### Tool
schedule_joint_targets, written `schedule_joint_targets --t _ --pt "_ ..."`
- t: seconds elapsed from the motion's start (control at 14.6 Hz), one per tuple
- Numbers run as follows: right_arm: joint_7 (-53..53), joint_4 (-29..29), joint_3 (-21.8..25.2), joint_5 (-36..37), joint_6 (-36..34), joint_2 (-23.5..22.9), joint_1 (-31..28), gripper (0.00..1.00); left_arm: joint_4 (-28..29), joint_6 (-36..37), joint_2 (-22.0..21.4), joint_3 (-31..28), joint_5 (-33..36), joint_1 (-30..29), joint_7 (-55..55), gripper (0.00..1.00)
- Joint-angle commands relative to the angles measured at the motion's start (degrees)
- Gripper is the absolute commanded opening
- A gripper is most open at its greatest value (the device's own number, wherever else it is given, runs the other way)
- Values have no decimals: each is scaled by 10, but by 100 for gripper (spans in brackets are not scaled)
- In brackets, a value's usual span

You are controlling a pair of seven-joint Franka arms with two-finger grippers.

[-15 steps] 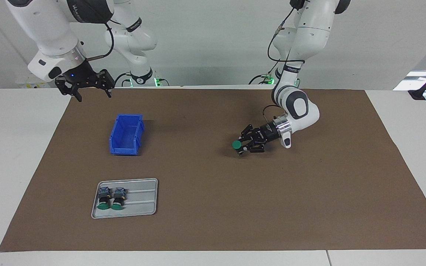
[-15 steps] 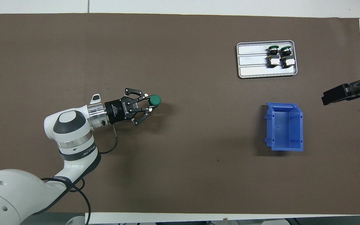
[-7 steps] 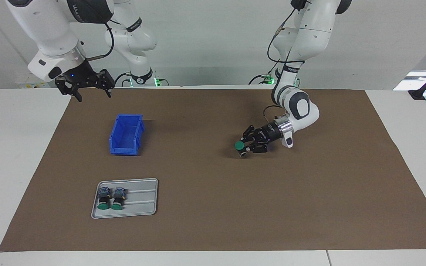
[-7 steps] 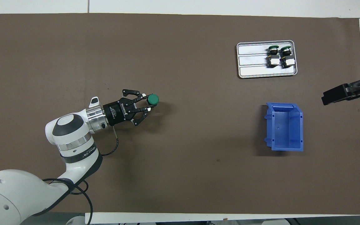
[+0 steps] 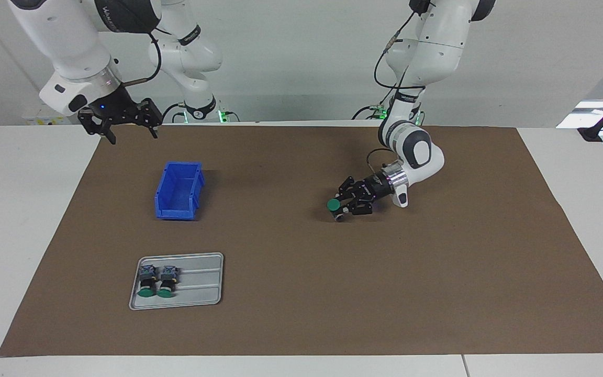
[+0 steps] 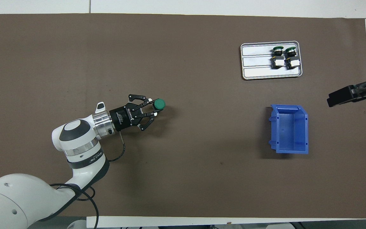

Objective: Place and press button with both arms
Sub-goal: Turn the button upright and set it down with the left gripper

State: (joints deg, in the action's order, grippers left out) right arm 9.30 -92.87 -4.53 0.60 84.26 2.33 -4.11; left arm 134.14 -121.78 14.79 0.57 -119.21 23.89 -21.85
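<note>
My left gripper (image 5: 340, 210) (image 6: 153, 108) is shut on a button (image 5: 333, 204) (image 6: 159, 103), gripping its black body. The green cap points up and toward the right arm's end, low over the brown mat near the table's middle. Whether its lower end touches the mat I cannot tell. Two more green-capped buttons (image 5: 148, 281) (image 6: 277, 57) lie side by side in a grey tray (image 5: 202, 301) (image 6: 256, 68). My right gripper (image 5: 133, 135) (image 6: 330, 101) hangs open and empty above the mat's edge at the right arm's end, waiting.
A blue open bin (image 5: 178, 191) (image 6: 289, 128) stands on the mat, nearer to the robots than the tray. The brown mat (image 5: 437, 288) covers most of the white table.
My left arm's wrist has swung a little toward the table's middle, while the held button stays almost in the same spot. The right arm has not moved.
</note>
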Motion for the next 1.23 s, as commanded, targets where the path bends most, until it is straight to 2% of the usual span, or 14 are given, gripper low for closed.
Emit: schedule_joint_targets --t 0.0,0.14,0.27,0.41,0.55,0.68,1.1,1.16 --pt "12 -13 0 -10 6 11 -5 99 7 -6 5 -3 -18 8 19 10" --pt "12 -13 -1 -10 6 11 -5 99 8 -6 4 -3 -18 8 21 12" --pt "11 -13 0 -10 6 11 -5 99 9 -6 3 -3 -18 8 22 18" --pt "12 -13 0 -10 6 11 -5 99 13 -6 1 -4 -18 5 23 43" --pt "11 -13 0 -10 6 11 -5 99 14 -11 -1 -4 -18 7 25 58" --pt "11 -13 -1 -10 6 11 -5 99 18 -41 -14 -4 -18 8 23 66" --pt "11 -13 -1 -10 6 11 -5 99 23 -97 -47 -3 -16 12 1 83" --pt "12 -13 0 -10 6 11 -5 99 30 -115 -58 -3 -16 24 0 92"
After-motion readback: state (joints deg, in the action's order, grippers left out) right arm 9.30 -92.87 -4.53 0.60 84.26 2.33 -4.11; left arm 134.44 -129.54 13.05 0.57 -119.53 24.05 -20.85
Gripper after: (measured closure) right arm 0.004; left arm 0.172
